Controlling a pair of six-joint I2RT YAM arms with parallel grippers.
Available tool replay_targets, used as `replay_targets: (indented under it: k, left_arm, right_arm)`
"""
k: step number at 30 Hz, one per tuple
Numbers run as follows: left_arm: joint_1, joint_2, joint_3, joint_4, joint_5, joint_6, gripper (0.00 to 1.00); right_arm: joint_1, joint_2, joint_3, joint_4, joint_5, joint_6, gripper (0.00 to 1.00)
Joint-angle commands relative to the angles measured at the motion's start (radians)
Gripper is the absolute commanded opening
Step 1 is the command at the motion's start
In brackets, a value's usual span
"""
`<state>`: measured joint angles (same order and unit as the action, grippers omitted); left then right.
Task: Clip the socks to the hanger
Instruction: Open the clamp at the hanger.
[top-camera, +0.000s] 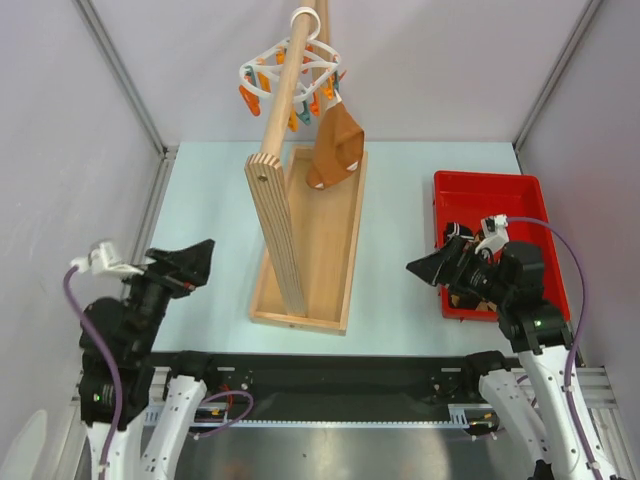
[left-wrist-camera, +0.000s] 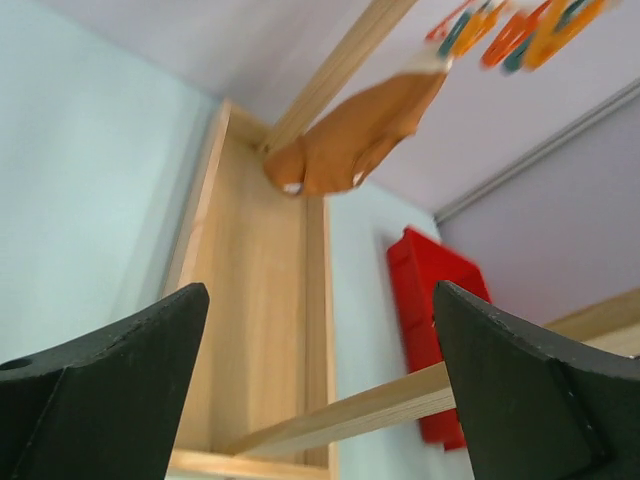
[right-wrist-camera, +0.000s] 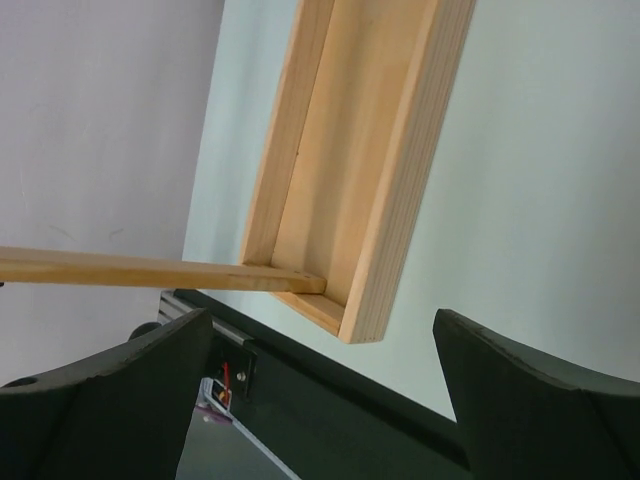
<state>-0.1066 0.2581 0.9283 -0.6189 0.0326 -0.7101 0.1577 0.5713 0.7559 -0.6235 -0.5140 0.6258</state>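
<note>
The white hanger (top-camera: 290, 70) with orange and teal pegs hangs from the top of the wooden pole at the back. A tan-brown sock (top-camera: 335, 148) is clipped to it and dangles over the wooden base; it also shows in the left wrist view (left-wrist-camera: 355, 140), with pegs (left-wrist-camera: 520, 30) above. Dark socks (top-camera: 462, 240) lie in the red tray (top-camera: 490, 195), mostly hidden by my right arm. My left gripper (top-camera: 195, 265) is open and empty at the near left. My right gripper (top-camera: 425, 268) is open and empty, just left of the tray.
The wooden stand has a long box base (top-camera: 315, 250) in the table's middle and an upright pole (top-camera: 280, 220). The base shows in the right wrist view (right-wrist-camera: 370, 150) and the left wrist view (left-wrist-camera: 255, 330). Grey walls enclose the table.
</note>
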Motion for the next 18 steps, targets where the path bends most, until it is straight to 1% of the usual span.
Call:
replay_targets:
  k: [1, 2, 3, 4, 5, 7, 8, 9, 10, 11, 12, 13, 14, 15, 16, 17, 18]
  left_arm:
    - [0.008, 0.088, 0.027, -0.073, 0.125, 0.086, 1.00]
    - [0.008, 0.131, 0.024, -0.065, 0.100, 0.074, 1.00]
    - [0.008, 0.154, 0.029, -0.085, 0.060, 0.054, 1.00]
    - [0.008, 0.176, 0.061, -0.099, -0.030, 0.025, 1.00]
    - [0.008, 0.200, 0.073, -0.100, -0.066, 0.017, 1.00]
    - [0.008, 0.246, 0.095, 0.000, -0.077, 0.052, 1.00]
    - [0.008, 0.260, 0.098, 0.052, -0.047, 0.070, 0.99]
    - [0.008, 0.300, 0.112, 0.092, -0.042, 0.099, 0.97]
    - [0.008, 0.323, 0.127, 0.143, -0.042, 0.103, 0.92]
    - [0.008, 0.352, 0.145, 0.165, -0.005, 0.104, 0.91]
    - [0.008, 0.431, 0.185, 0.188, 0.033, 0.119, 0.89]
    - [0.008, 0.470, 0.208, 0.230, 0.090, 0.123, 0.84]
    - [0.010, 0.519, 0.233, 0.245, 0.181, 0.113, 0.81]
    - [0.008, 0.561, 0.259, 0.270, 0.246, 0.101, 0.77]
    - [0.008, 0.634, 0.297, 0.321, 0.298, 0.087, 0.70]
    - [0.008, 0.659, 0.306, 0.370, 0.340, 0.072, 0.67]
    - [0.008, 0.681, 0.313, 0.408, 0.421, 0.036, 0.66]
  right_arm:
    - [-0.064, 0.027, -0.018, 0.000, -0.100, -0.033, 1.00]
    - [-0.081, 0.039, -0.026, 0.058, -0.230, -0.043, 1.00]
    - [-0.093, 0.051, -0.029, 0.086, -0.272, -0.041, 1.00]
    - [-0.101, 0.080, -0.033, 0.114, -0.302, -0.031, 1.00]
    - [-0.103, 0.093, -0.033, 0.175, -0.340, -0.008, 1.00]
    - [-0.103, 0.128, -0.020, 0.231, -0.375, 0.017, 1.00]
    - [-0.103, 0.166, -0.012, 0.285, -0.397, 0.037, 1.00]
    - [-0.099, 0.183, -0.006, 0.312, -0.400, 0.049, 1.00]
    - [-0.098, 0.202, 0.019, 0.335, -0.394, 0.054, 1.00]
    - [-0.084, 0.237, 0.029, 0.394, -0.376, 0.070, 0.99]
    - [-0.073, 0.255, 0.042, 0.436, -0.367, 0.084, 0.98]
    - [-0.058, 0.277, 0.052, 0.488, -0.353, 0.095, 0.98]
    - [-0.034, 0.315, 0.081, 0.580, -0.306, 0.100, 0.94]
    - [0.023, 0.340, 0.103, 0.614, -0.275, 0.074, 0.90]
    - [0.058, 0.363, 0.120, 0.687, -0.249, 0.054, 0.89]
    - [0.089, 0.386, 0.137, 0.802, -0.200, 0.025, 0.84]
    - [0.147, 0.445, 0.178, 0.859, -0.184, -0.041, 0.82]
